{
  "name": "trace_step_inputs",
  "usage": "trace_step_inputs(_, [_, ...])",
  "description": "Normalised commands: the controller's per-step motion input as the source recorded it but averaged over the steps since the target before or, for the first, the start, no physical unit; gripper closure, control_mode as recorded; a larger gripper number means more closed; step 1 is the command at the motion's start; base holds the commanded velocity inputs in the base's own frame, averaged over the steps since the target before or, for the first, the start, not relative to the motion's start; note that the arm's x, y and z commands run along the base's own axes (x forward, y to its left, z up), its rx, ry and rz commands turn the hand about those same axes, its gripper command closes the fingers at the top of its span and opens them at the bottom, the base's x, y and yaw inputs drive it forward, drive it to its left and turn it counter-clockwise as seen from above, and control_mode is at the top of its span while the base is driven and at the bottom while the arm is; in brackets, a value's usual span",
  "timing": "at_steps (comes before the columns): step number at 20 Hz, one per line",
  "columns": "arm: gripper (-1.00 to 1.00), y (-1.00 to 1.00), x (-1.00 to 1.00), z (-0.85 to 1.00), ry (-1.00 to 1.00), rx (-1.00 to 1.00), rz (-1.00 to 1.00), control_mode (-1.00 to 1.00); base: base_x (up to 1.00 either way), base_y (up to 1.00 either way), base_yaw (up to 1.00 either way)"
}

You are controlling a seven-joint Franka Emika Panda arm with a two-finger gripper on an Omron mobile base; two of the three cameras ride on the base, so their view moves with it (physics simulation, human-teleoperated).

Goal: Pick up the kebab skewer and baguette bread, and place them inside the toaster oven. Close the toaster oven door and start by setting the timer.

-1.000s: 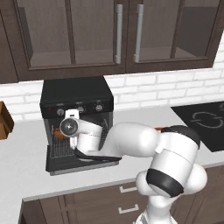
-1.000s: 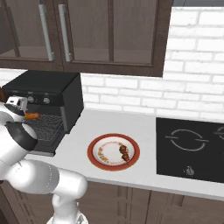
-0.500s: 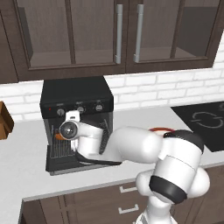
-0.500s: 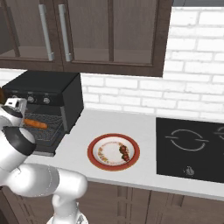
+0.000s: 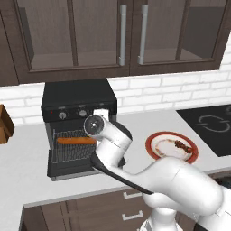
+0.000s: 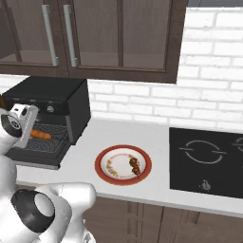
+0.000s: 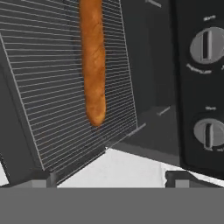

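baguette bread (image 7: 93, 61) on rack; kebab skewer (image 6: 135, 165) on plate (image 6: 102, 157)

baguette bread (image 6: 41, 135) on toaster oven (image 6: 52, 111) rack | door (image 6: 34, 155) down | kebab skewer (image 6: 135, 165) on plate (image 6: 105, 178)

Red-rimmed plate (image 6: 105, 155) beside black cooktop (image 6: 209, 162) on counter (image 6: 161, 187)

You see an orange-brown baguette bread (image 7: 94, 65) on the fine silver wire grid inside the black toaster oven (image 5: 79, 101), whose knobs carry silver marks. Right of the oven, a red-rimmed white plate (image 6: 123, 164) carries the dark red-brown kebab skewer (image 6: 135, 165), on a pale grey counter (image 6: 156, 187).
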Motion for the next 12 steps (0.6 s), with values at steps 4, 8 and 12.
trace_step_inputs(4, [-1.0,-1.0,-0.39,0.58,0.22,0.12,-0.43,-1.0,0.0,0.0,0.0])
trace_step_inputs(8, [-1.0,-1.0,0.0,0.47,0.29,0.13,-0.5,-1.0,0.0,0.0,0.0])
trace_step_inputs(12, [-1.0,-1.0,0.0,0.08,0.14,0.25,-0.44,-1.0,0.0,0.0,0.0])
